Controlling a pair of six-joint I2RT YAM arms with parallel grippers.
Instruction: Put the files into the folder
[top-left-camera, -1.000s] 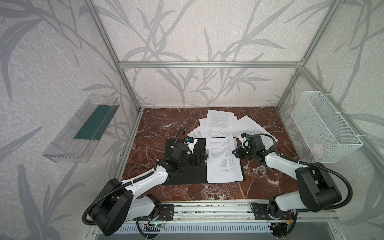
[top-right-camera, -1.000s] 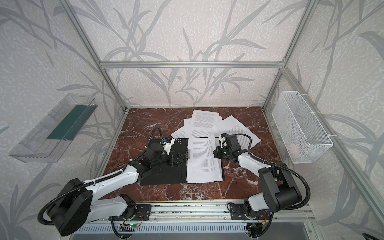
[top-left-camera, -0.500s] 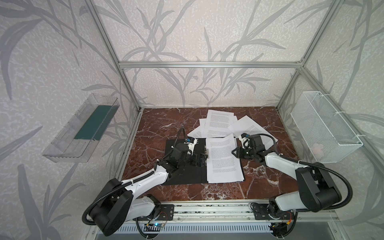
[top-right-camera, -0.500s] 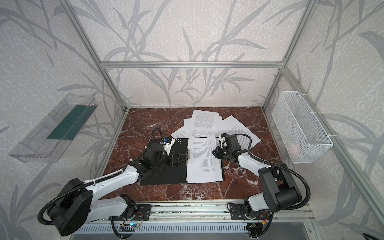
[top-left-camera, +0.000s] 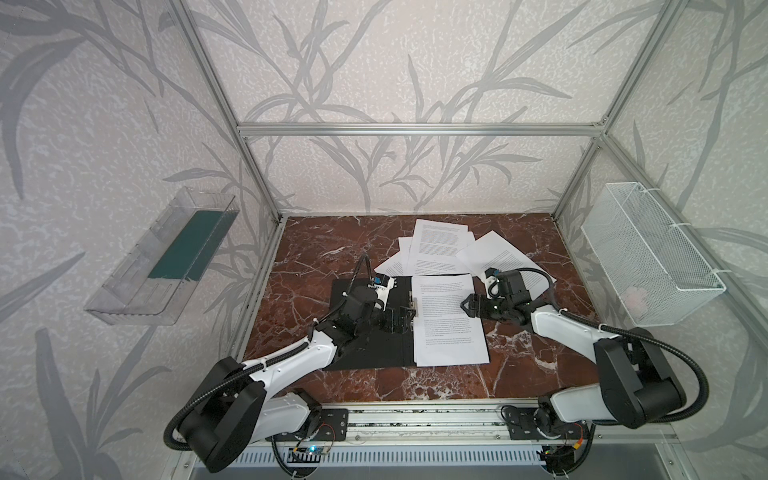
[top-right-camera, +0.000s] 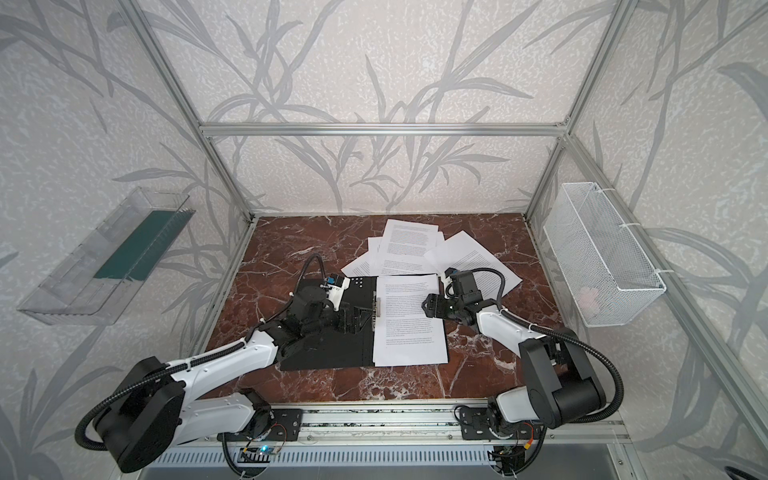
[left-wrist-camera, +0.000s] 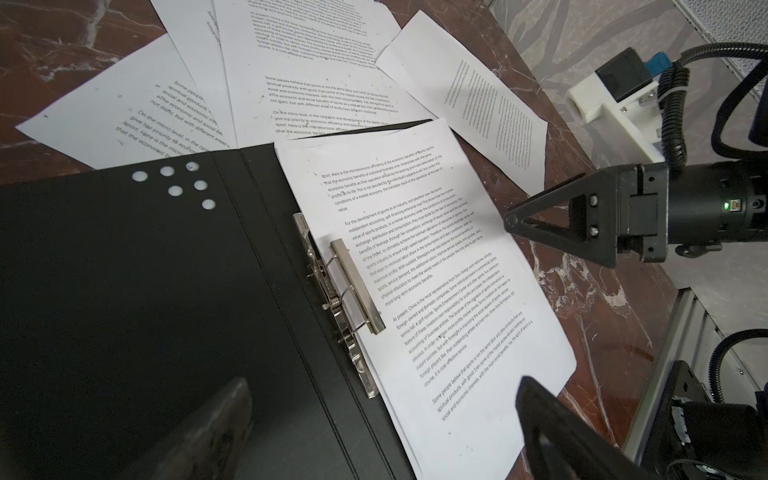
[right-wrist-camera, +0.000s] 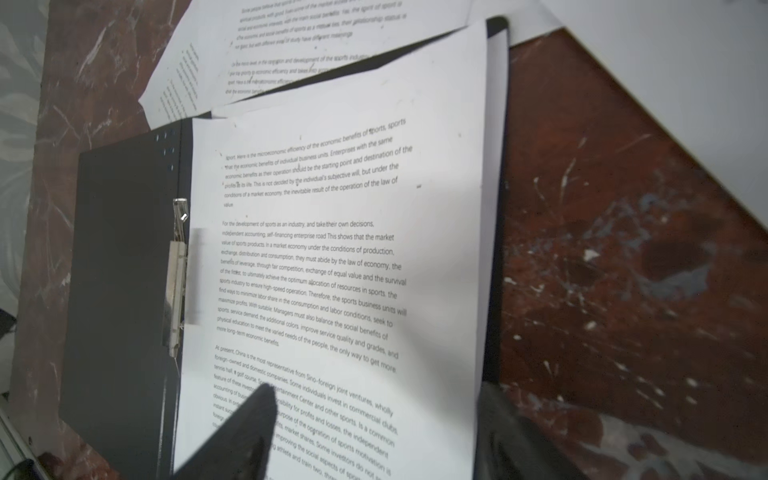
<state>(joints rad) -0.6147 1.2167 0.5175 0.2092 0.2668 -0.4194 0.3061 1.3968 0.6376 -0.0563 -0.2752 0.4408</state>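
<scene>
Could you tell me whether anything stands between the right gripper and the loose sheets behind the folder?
Nothing visible does: the right gripper hangs open over the sheet in the folder, and the loose sheets lie uncovered just behind it.

2 high overviews, 2 wrist close-ups, common folder (left-wrist-camera: 124, 291)

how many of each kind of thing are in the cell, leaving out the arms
folder: 1
paper sheets: at least 5, since overlaps hide the exact count
wire basket: 1
clear tray: 1
total: at least 8
</scene>
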